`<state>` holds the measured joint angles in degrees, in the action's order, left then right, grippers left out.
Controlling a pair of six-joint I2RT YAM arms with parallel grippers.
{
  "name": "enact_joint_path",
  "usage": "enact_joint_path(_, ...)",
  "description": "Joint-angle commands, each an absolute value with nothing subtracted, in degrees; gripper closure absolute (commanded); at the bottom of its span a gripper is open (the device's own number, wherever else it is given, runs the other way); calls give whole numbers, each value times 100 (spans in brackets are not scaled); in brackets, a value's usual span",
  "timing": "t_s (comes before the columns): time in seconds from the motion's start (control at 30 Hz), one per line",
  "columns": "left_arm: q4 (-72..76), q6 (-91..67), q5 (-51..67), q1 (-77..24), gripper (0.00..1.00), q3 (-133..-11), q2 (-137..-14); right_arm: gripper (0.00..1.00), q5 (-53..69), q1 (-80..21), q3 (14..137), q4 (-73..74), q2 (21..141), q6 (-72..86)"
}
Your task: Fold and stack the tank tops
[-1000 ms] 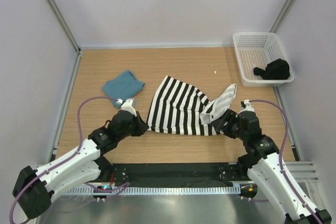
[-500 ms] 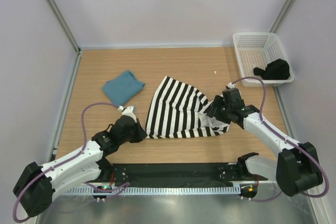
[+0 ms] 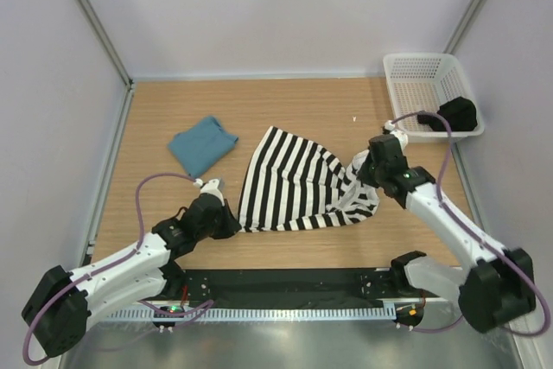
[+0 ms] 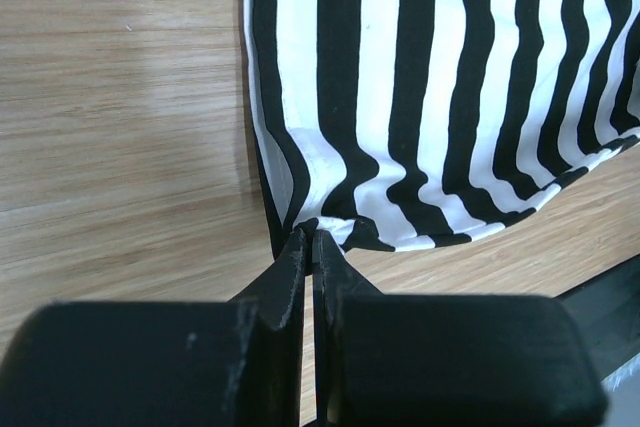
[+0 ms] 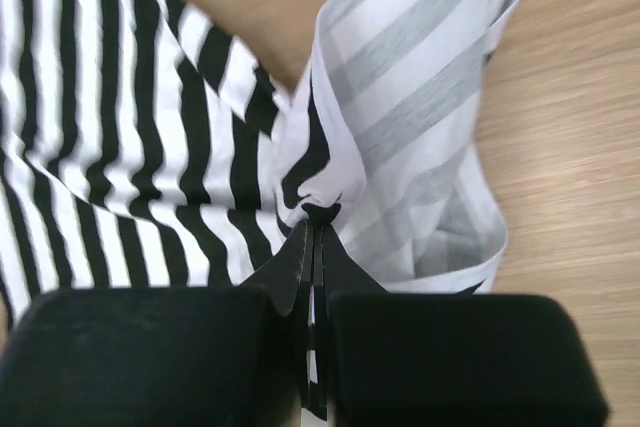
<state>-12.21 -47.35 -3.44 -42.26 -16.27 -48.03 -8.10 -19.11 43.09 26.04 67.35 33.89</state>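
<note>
White-shelled arms with black joints and purple cables.

You have two garments laid out on the desk: one teal-blue tank top and one striped tank top. You have one white mesh basket, and in it you can count one dark bundle. Your rig has two arms, one left arm and one right arm, so two end effectors: one left end effector, one right end effector. You also have two purple cables, a left cable and a right cable.
</note>
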Motion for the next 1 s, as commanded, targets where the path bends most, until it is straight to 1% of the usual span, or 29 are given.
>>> enact_joint_path(0.0,-1002,-4860,-413,-4245,100,-1582,-4746,99,-2318,-1925,4168,3084,5540,4093)
enact_joint_path(0.03,-1011,-4878,-430,-4254,100,-1573,-4746,99,-2573,-1916,4053,3224,5041,4209)
enact_joint_path(0.13,-949,-4887,-439,-4254,100,-1582,-4816,99,-2873,-1925,3727,3620,4423,4719)
enact_joint_path(0.17,-914,-4887,-439,-4254,100,-1582,-4834,97,-2996,-1916,3666,3786,4377,4946)
enact_joint_path(0.23,-905,-4878,-431,-4254,100,-1591,-4886,98,-3207,-1925,3630,4252,4316,5446)
enact_joint_path(0.3,-896,-4895,-422,-4254,100,-1582,-4895,98,-3847,-1925,3569,4726,4272,5922)
enact_joint_path(0.4,-905,-4913,-422,-4254,100,-1547,-4825,97,-4315,-1907,3428,5148,4166,6827)
enact_joint_path(0.5,-932,-4931,-457,-4254,100,-1529,-4729,74,-4342,-1907,3279,5203,4122,7242)
enact_joint_path(0.53,-940,-4931,-466,-4254,100,-1529,-4720,50,-4316,-1916,3261,5151,4122,7120)
enact_joint_path(0.57,-967,-4931,-475,-4254,100,-1529,-4711,46,-4281,-1916,3252,5072,4122,6997)
enact_joint_path(0.73,-1028,-4904,-518,-4254,100,-1599,-4746,42,-4430,-1907,3742,4887,4227,5952)
enact_joint_path(0.77,-1037,-4896,-527,-4254,100,-1608,-4755,42,-4334,-1916,3779,4547,4332,5341)
enact_joint_path(0.83,-1046,-4878,-536,-4254,100,-1635,-4772,47,-3466,-1925,3928,4272,4551,4845)
enact_joint_path(0.87,-1055,-4869,-527,-4254,100,-1652,-4781,47,-3202,-1916,3998,4306,4701,4825)
enact_joint_path(0.9,-1046,-4860,-527,-4254,100,-1687,-4799,47,-2564,-1916,4034,4289,5033,4790)
enact_joint_path(0.97,-1090,-4843,-536,-4254,100,-1731,-4808,47,-2138,-1960,4183,4533,5299,4886)
